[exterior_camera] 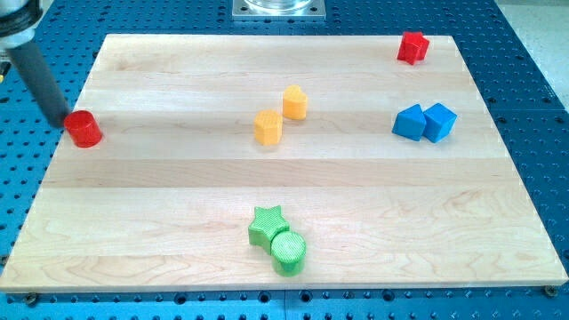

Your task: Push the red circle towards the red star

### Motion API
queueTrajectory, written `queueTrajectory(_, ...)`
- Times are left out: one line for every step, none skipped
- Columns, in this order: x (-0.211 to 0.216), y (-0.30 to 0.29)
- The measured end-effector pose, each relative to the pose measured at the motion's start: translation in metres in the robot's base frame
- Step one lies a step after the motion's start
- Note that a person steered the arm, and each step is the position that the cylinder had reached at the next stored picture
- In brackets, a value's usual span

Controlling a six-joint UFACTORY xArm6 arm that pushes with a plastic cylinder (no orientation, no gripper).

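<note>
The red circle (85,129) lies near the board's left edge. The red star (412,46) sits at the board's top right corner. My rod comes down from the view's top left, and my tip (63,122) touches the red circle's left side.
Two yellow blocks (268,127) (295,103) sit side by side near the middle. Two blue blocks (410,123) (439,122) touch each other at the right. A green star (266,226) touches a green circle (288,252) near the bottom edge. The wooden board (160,222) lies on a blue perforated table.
</note>
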State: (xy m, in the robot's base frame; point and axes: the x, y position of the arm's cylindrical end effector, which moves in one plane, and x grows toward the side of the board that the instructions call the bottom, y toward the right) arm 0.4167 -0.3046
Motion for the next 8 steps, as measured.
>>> queueTrajectory(0.003,0.005)
queueTrajectory(0.003,0.076)
queueTrajectory(0.024,0.063)
queueTrajectory(0.016,0.108)
queueTrajectory(-0.043,0.15)
queueTrajectory(-0.099,0.193)
queueTrajectory(-0.117,0.249)
queueTrajectory(-0.102,0.244)
